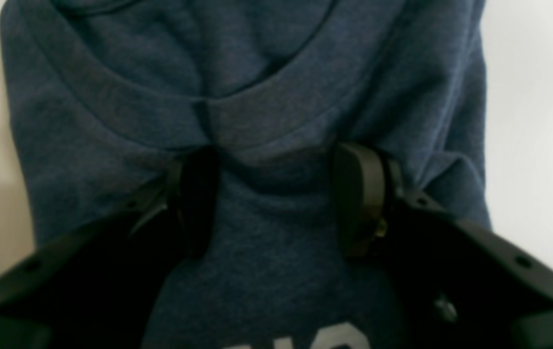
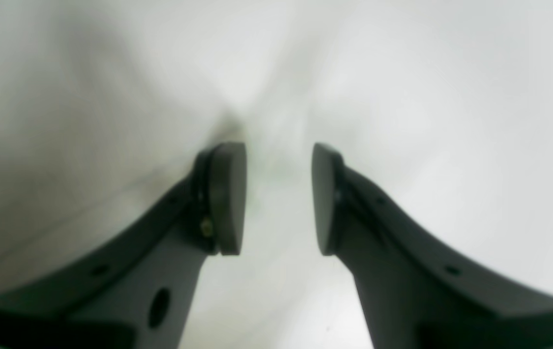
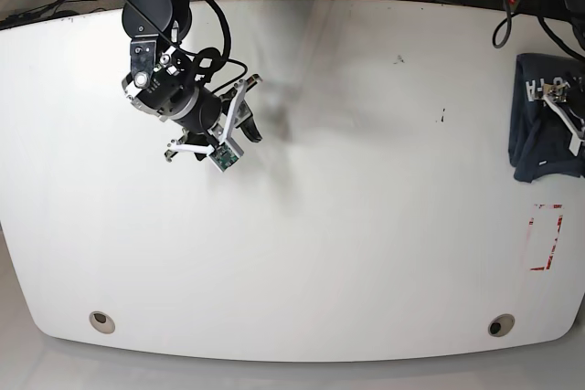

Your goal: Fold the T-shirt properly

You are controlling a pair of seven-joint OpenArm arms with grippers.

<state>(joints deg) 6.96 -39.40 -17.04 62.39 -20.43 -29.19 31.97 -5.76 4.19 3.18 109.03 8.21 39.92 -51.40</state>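
**Shirt bundled at the right edge, both grippers spread**

In the base view the T-shirt (image 3: 539,116) lies as a compact dark blue bundle at the far right edge of the white table (image 3: 347,180), in the upper right of the frame, with white lettering showing near its top edge. The left gripper (image 3: 565,107) sits over it there, its pale frame crossing the right side of the bundle.

The left wrist view looks straight down onto the shirt (image 1: 276,97): the ribbed collar (image 1: 257,126) curves across the middle of the frame, and a scrap of white print (image 1: 334,339) peeks in at the bottom edge. The left gripper (image 1: 276,198) has its two black fingers (image 1: 359,194) standing apart with blue cloth between them, just below the collar (whether the pads press into the fabric or merely hang above it, I cannot tell).

The right gripper (image 3: 239,125) is well apart from the shirt, in the upper left of the base view, above bare table. Its wrist camera shows the right gripper (image 2: 279,198) with its grey pads (image 2: 228,198) parted, nothing between them, only the blurred white surface (image 2: 402,97) beyond
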